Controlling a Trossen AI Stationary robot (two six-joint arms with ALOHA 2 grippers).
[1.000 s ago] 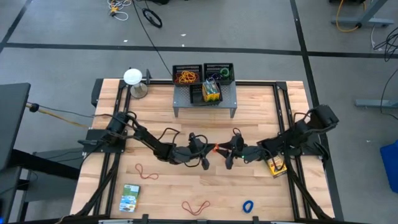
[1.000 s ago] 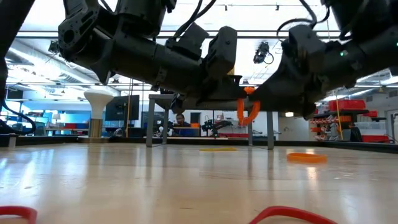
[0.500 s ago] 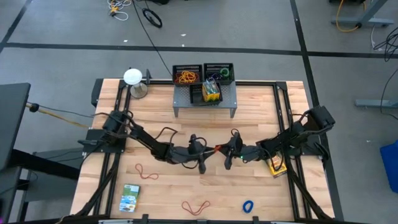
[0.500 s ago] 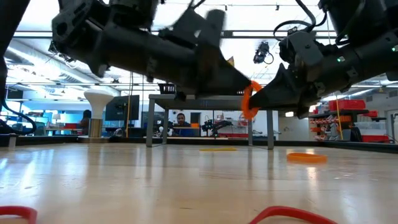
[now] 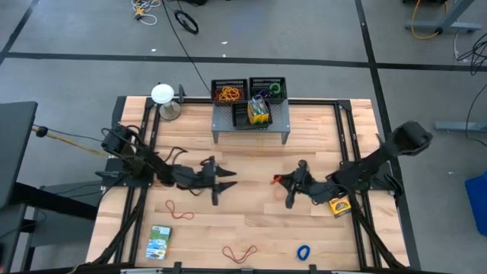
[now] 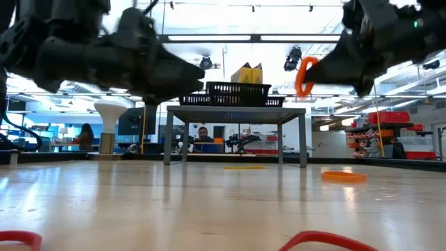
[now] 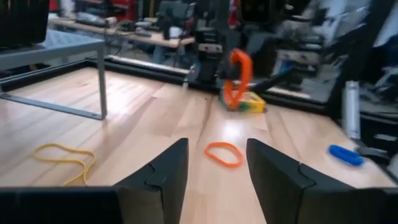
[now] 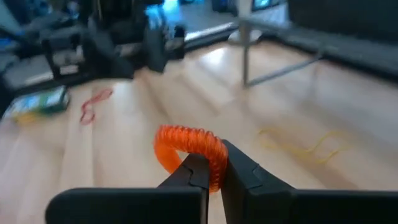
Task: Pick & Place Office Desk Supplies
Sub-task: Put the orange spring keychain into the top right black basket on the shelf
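Three black mesh trays (image 5: 249,90) are counted on one grey shelf (image 5: 251,118). Three card boxes are seen: one in the trays (image 5: 259,111), one at lower left (image 5: 159,242), one at right (image 5: 338,204). Five loose bands are counted: two red (image 5: 179,209) (image 5: 240,253), one blue (image 5: 303,251), one orange, one yellow. One white lamp-like thing on a stand is seen.

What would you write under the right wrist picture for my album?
The right gripper pinches an orange coil band above the wooden table.
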